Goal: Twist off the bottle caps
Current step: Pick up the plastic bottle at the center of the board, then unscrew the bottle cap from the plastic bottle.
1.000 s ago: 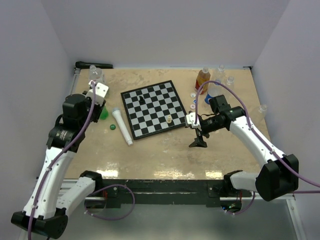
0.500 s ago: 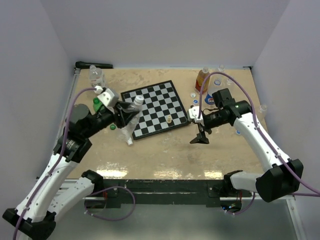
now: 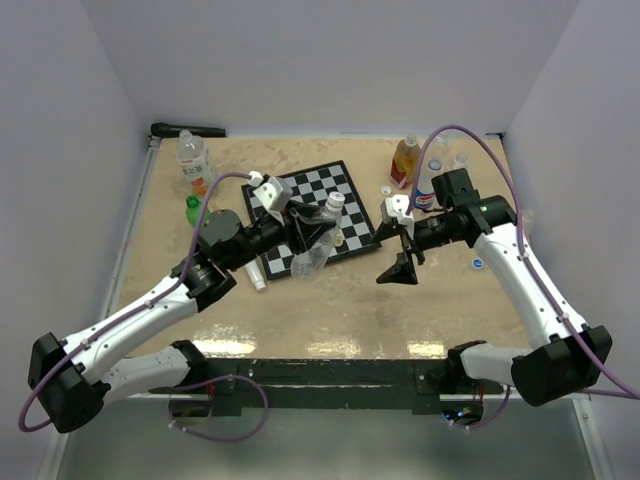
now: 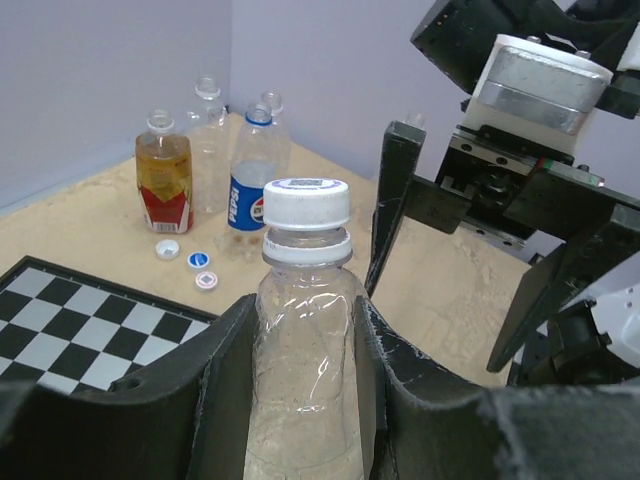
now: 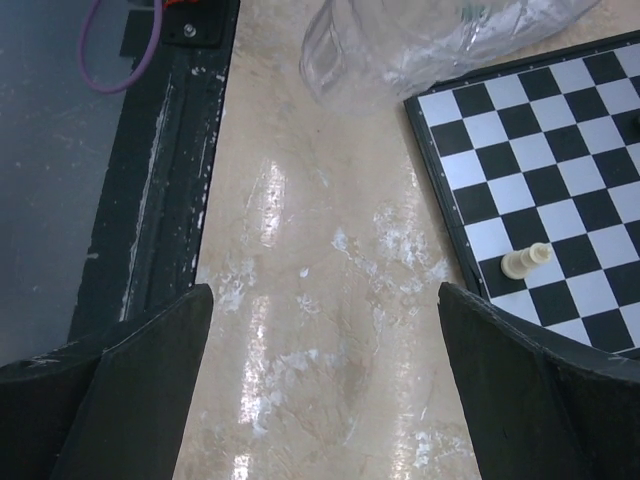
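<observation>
At table (image 3: 340,300) centre my left gripper (image 3: 306,238) clamps a still-capped bottle (image 4: 300,390), right gripper (image 3: 398,270) gaping at its 3 o'clock (1 o'clock bottles (image 4: 250,180) already uncapped).

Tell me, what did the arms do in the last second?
The left gripper swung from the left side of the table toward the middle, carrying a clear bottle with its white cap on, toward the right gripper. That one stayed open, rising a little. The chessboard and the other bottles did not move.
</observation>
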Controlling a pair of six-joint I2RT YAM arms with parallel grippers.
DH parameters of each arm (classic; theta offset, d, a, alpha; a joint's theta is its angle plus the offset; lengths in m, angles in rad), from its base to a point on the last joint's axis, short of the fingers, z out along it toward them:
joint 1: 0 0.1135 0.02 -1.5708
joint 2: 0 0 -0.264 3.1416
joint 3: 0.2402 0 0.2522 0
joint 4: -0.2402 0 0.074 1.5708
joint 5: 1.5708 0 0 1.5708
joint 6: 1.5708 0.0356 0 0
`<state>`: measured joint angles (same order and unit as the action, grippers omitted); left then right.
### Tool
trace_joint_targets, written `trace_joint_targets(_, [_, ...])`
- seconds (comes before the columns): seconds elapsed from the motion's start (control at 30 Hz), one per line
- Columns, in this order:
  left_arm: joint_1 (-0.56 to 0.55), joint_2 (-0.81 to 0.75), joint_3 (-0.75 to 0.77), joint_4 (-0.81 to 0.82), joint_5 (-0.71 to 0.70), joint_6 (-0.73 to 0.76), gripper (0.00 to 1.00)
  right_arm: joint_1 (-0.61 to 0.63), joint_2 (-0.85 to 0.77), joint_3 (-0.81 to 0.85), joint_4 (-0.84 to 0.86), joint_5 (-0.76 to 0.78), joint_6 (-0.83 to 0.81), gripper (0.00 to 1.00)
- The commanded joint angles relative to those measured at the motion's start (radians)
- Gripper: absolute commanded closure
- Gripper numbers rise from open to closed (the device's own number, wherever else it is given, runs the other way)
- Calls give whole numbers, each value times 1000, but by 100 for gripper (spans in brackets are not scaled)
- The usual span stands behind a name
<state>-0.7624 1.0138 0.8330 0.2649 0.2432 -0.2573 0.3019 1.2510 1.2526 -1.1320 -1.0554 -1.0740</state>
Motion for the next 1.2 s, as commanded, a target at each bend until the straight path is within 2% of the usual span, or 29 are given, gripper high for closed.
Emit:
trace_joint_targets(0.0, [-20,17,-26,233,-111,-77,99,-32,-68,-16,118,-92,184,2])
trace_joint_targets(0.17, [-34,65,-41,348,-159,-138,99,-95,-67,-53,233,-187,333,2])
trace_joint_targets(0.27, [-40,81,-34,393,-179,-151,99,-104,-50,-50,239,-233,348,2])
trace_joint_targets(0.43, [-41,98,-26,431,-206,-175,99,-106,-32,-51,277,-264,384,2])
trace_joint_targets(0.53, [-43,114,-29,476,-223,-203,100,-106,-35,-56,380,-258,498,2])
trace_joint_targets(0.73, [-46,153,-29,549,-288,-227,99,-104,-110,-123,786,-120,906,2])
trace_joint_targets(0.83, [-46,181,-18,573,-297,-246,99,-96,-113,-140,882,-91,1047,2])
trace_joint_targets(0.9, [-51,203,-14,597,-305,-263,100,-70,-116,-156,954,-19,1178,2])
trace_joint_targets(1.07, [-72,261,12,649,-335,-295,100,37,-113,-171,1008,142,1262,2])
trace_joint_targets(1.17, [-87,285,24,674,-367,-306,100,52,-102,-186,1063,204,1333,2])
